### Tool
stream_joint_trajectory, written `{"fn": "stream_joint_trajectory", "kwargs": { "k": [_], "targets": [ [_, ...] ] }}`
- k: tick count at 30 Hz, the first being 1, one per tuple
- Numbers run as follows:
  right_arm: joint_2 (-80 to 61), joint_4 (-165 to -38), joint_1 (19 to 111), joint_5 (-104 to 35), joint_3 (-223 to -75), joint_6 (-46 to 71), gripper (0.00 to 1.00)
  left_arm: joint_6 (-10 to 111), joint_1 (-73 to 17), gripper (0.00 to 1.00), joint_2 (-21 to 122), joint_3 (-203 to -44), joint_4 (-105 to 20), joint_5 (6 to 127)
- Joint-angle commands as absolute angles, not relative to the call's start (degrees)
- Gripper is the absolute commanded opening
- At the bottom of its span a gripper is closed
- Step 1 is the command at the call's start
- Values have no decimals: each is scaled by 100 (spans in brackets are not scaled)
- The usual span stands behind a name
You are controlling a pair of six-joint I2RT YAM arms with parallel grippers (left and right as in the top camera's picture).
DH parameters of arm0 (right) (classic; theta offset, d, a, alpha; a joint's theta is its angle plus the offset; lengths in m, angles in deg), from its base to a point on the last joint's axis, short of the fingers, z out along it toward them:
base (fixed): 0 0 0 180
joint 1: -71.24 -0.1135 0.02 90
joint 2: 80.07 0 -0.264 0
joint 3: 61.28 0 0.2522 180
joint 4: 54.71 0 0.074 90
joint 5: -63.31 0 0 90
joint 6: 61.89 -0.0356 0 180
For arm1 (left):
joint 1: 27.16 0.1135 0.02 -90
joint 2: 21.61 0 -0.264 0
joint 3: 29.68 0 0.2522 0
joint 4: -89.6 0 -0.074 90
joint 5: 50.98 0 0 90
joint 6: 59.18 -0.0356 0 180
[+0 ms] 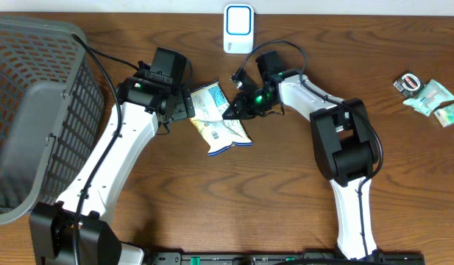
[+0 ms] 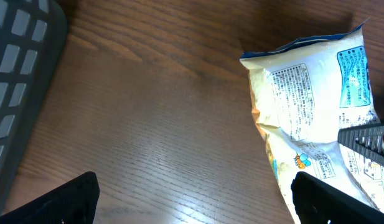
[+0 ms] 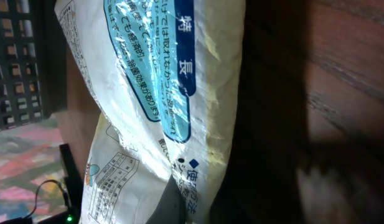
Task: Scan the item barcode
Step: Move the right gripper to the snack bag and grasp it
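Observation:
The item, a white and blue bag of cleaning product, lies flat on the wooden table between my two arms. My right gripper [image 1: 232, 112] is shut on the bag's right edge; the right wrist view shows the bag [image 3: 154, 93] filling the frame, with a dark finger [image 3: 179, 202] pressed on it. My left gripper [image 1: 185, 104] stands open just left of the bag. In the left wrist view its fingers [image 2: 61, 199] hold nothing, the right one by the bag [image 2: 304, 106]. I see printed text but no barcode. A white scanner [image 1: 238, 28] stands at the table's back edge.
A large grey basket [image 1: 35, 110] takes up the left side of the table. Several small packets [image 1: 431, 97] lie at the far right. The right arm's base sits at the table's near edge, well right of the bag.

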State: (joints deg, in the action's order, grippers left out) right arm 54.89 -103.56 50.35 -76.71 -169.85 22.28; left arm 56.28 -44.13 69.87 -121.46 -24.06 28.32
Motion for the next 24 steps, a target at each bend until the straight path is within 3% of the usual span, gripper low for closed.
{"fn": "stream_joint_trajectory", "kwargs": {
  "k": [1, 8, 17, 24],
  "targets": [
    [5589, -10456, 5151, -7601, -16902, 2150, 1, 5595, -4404, 98, 6935, -12168, -2376, 2740],
    [4745, -10581, 5798, -7874, -16902, 2213, 1, 5595, -4404, 98, 6935, -12168, -2376, 2738],
    [3650, -11862, 6141, -5804, -16900, 2388, 1, 5595, -4404, 98, 6935, -12168, -2376, 2738],
    [3725, -12260, 5910, -5400, -16681, 2602, 1, 5595, -4404, 98, 6935, -12168, -2376, 2738]
  ]
}}
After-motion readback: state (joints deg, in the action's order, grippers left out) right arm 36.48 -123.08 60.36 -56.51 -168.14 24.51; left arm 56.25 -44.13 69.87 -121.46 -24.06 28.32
